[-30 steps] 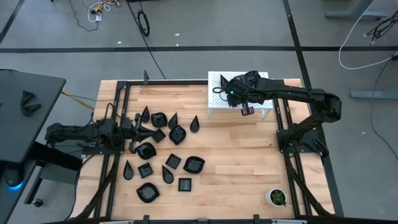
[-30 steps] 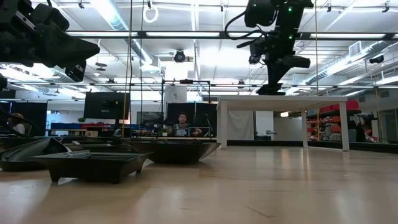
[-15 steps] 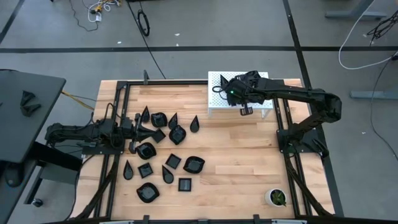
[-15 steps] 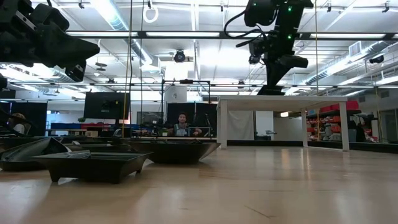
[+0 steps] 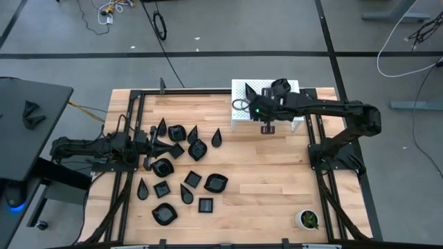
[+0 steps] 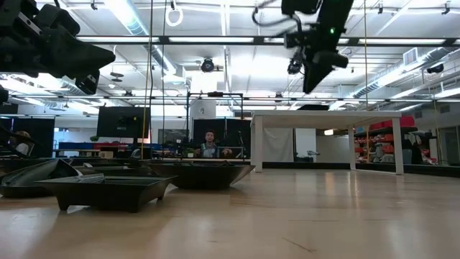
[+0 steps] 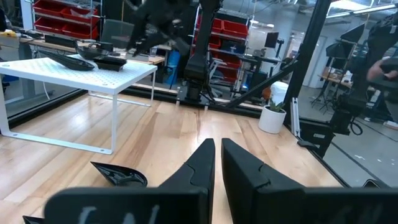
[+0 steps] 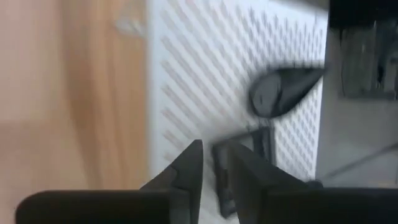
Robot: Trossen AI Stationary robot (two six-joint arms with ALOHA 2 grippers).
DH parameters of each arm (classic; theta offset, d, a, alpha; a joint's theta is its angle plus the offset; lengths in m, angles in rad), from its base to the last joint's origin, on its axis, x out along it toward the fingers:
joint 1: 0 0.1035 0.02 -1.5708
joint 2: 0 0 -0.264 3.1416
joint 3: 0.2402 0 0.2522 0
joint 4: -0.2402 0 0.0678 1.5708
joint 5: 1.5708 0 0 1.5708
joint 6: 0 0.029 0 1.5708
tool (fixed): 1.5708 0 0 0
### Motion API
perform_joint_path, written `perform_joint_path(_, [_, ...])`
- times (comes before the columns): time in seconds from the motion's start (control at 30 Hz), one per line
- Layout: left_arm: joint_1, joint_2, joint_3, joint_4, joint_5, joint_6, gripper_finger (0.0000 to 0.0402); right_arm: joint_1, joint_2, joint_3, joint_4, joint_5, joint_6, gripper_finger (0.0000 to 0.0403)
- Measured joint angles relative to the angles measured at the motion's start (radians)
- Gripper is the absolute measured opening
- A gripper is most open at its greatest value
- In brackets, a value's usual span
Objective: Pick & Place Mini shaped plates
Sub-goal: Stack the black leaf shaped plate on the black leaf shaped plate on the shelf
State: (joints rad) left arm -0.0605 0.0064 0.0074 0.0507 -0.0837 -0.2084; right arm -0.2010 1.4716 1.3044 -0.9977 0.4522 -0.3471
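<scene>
Several glossy black mini shaped plates [image 5: 185, 173] lie spread on the wooden table's left half, resting on their bases; the low view shows them close up [image 6: 108, 188]. Three more sit on a white perforated stand [image 5: 243, 111] at the far edge: a teardrop plate [image 8: 283, 90], a rounded one and a square one [image 8: 258, 146], partly behind my fingers. My right gripper [image 5: 268, 128] hangs above the stand's near edge, slanting down, open with nothing between its fingers [image 8: 214, 165]. My left gripper [image 5: 154, 145] waits level at the table's left, shut [image 7: 217, 163], beside the plate cluster.
A small white pot with a green plant [image 5: 307, 219] stands at the near right corner. Black frame rails [image 5: 320, 173] run along both table sides. Bare wood [image 5: 270, 180] lies between the plate cluster and the right rail. A person sits in the room beyond the table [image 6: 209, 144].
My right gripper has lifted off the stand's top, drifted toward the table's left and near side, and rolled at the wrist so it now hangs tilted. The plates on the stand and table stay where they were.
</scene>
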Motion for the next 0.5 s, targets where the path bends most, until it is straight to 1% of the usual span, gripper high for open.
perform_joint_path(0.07, [0.000,0.000,0.000,0.012,-0.012,-0.027,0.0032,0.052,-0.003,0.013,0.040,-0.015,0.040,0.0067])
perform_joint_path(0.17, [0.000,0.000,0.000,0.059,-0.046,-0.058,0.0032,0.112,-0.003,0.015,0.157,-0.113,0.120,0.0061])
perform_joint_path(0.27, [0.000,0.000,0.000,0.110,-0.120,-0.007,0.0032,0.142,-0.003,-0.031,0.424,-0.298,0.131,0.0059])
perform_joint_path(0.33, [0.000,0.000,0.000,0.160,-0.188,0.048,0.0032,0.153,-0.003,-0.104,0.626,-0.450,0.120,0.0059])
perform_joint_path(0.4, [0.000,0.000,0.000,0.250,-0.258,0.078,0.0032,0.163,-0.001,-0.198,0.840,-0.582,0.105,0.0059])
perform_joint_path(0.43, [0.000,0.000,0.000,0.299,-0.276,0.080,0.0032,0.168,-0.001,-0.243,0.938,-0.631,0.099,0.0059])
perform_joint_path(0.47, [0.001,0.000,0.000,0.336,-0.268,0.088,0.0032,0.178,-0.002,-0.294,1.027,-0.660,0.092,0.0059])
perform_joint_path(0.5, [0.000,0.000,0.000,0.369,-0.230,0.106,0.0032,0.187,-0.002,-0.341,1.100,-0.669,0.086,0.0059])
